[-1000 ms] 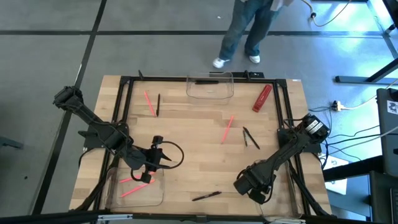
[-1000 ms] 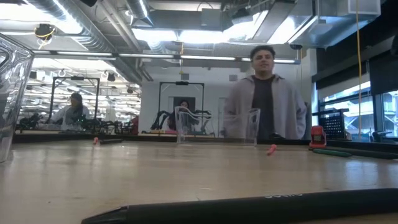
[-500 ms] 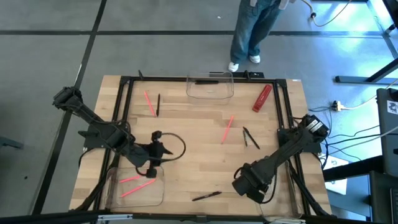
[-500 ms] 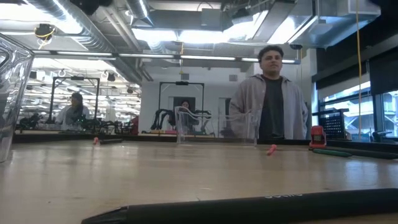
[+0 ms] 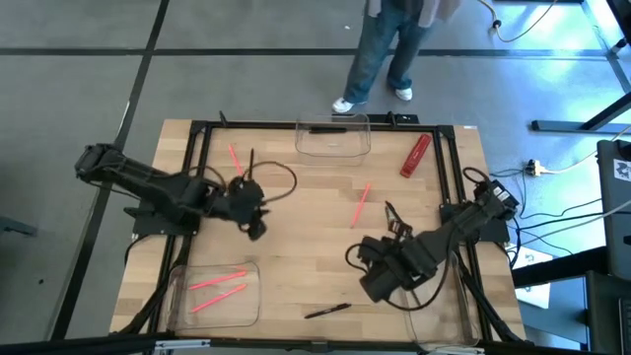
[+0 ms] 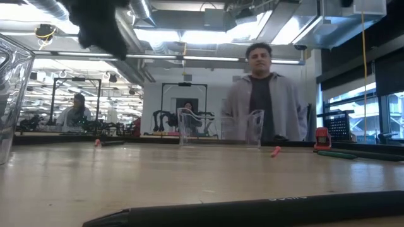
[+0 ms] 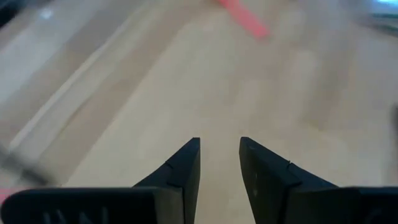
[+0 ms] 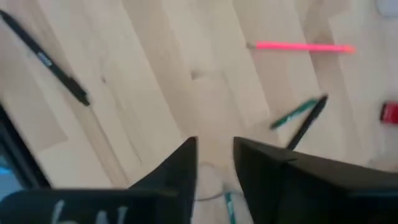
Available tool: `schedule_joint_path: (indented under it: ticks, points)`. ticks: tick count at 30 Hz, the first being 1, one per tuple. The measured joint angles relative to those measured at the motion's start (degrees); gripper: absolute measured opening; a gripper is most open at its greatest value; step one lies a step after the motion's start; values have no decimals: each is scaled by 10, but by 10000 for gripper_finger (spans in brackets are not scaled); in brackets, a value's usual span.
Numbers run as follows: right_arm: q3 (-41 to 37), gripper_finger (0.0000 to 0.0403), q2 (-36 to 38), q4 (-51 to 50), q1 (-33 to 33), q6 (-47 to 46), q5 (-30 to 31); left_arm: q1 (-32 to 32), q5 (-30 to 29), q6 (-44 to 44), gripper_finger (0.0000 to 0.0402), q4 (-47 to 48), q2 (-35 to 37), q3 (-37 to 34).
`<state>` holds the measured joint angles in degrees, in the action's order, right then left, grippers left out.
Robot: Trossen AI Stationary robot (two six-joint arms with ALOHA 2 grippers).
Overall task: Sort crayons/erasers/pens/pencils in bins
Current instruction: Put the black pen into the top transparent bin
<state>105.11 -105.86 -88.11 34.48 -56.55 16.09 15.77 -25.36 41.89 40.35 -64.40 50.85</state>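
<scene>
Spanning wooden tabletop (image 5: 315,247): three clear bins, near-left bin (image 5: 215,296) already holds two pink sticks. Left gripper (image 5: 253,212) released, empty, hovering over left-centre tabletop; nearest targets pink crayon (image 5: 237,164) and black pen (image 5: 250,166) just beyond, toward far edge, long axes running near-to-far. Left arm nearer these. Right gripper (image 5: 378,279) parted, empty, near right-centre.

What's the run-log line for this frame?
left gripper: open, empty, over table | right gripper: open, empty, near green sticks | near-left bin: two pink sticks
</scene>
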Motion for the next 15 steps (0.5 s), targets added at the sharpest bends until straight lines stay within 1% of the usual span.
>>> schedule_joint_path:
  ticks: [3,6,12,15]
  points:
    - [6,103,0,0,-17,40,8,-60,29,49,105,59,-1,0]
    - [7,103,0,6,-35,76,9,-126,63,69,105,103,-2,0]
    - [7,103,0,47,-63,167,8,-258,125,72,105,130,-2,0]
    - [7,103,0,64,-76,221,-2,-316,135,70,105,132,-2,0]
